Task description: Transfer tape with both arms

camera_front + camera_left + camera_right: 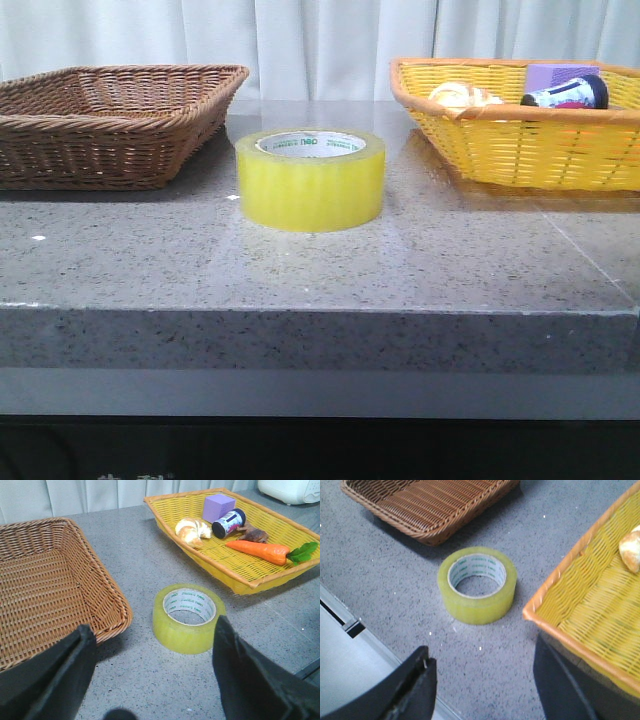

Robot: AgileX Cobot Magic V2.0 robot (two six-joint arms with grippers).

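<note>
Grey speckled stone countertop (330, 270), backed by pale pleated curtains (320, 40); setting for a two-arm handover. Item one: wide roll of translucent yellow packing tape with a white core ring printed in green (311, 178), lying flat with its hole upward on the bare counter, between the two baskets, touching neither and gripped by nothing. Item two: brown woven wicker basket (105, 125), on the robot's left, nothing visible inside it. Item three: yellow woven basket with an orange rim (520, 135), on the robot's right, holding a purple block (218, 507), a black-capped tube with a printed label (228, 523), an orange carrot with green leaves (260, 551), a pale croissant-like bread piece (192, 531) and a small brown lump (253, 533) too indistinct to identify. Item four: left gripper (150, 675), black fingers spread wide, raised off the counter short of the roll, holding nothing. Item five: right gripper (482, 680), black fingers likewise wide apart and vacant, one finger overlapping the yellow basket's rim in the right wrist view. Status, as judged: the opening step, no pick yet made; neither arm appears in the front view. Next move calls for one arm to descend over the roll and close across its outer wall or through the core, lifting it clear so the other arm can take it. Obstructions: the nearby rims of both baskets limit approach from the sides; an approach from above or from the robot's side looks unobstructed.
</note>
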